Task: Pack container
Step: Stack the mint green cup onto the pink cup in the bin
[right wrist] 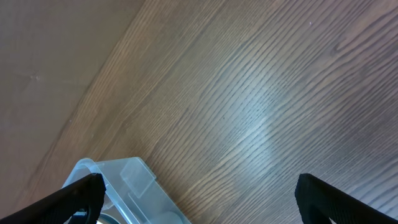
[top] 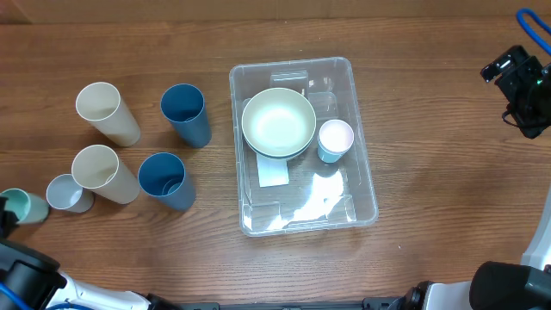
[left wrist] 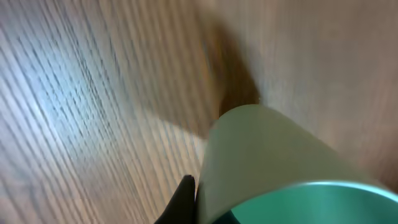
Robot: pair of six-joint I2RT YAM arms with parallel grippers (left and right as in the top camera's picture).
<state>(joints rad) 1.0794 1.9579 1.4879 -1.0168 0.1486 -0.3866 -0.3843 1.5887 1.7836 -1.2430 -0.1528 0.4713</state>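
The clear container (top: 362, 194) stands mid-table with a white label (top: 274, 173) on its base. It holds a pale green bowl (top: 277, 122) and a small light-blue cup (top: 335, 139). My left gripper (top: 7, 215) is at the far left edge, shut on a mint-green cup (top: 27, 207). In the left wrist view one black finger (left wrist: 185, 196) presses the cup's wall (left wrist: 267, 155); the other finger is hidden. My right gripper (top: 521, 86) is open and empty, to the right of the container and apart from it. Its fingers (right wrist: 199, 202) are spread wide above bare wood.
Left of the container stand two cream cups (top: 105, 113) (top: 102, 173), two dark blue cups (top: 186, 114) (top: 166, 180) and a small grey-white cup (top: 67, 193). A blue cable (top: 532, 26) hangs at the top right. Bare wood lies around the container.
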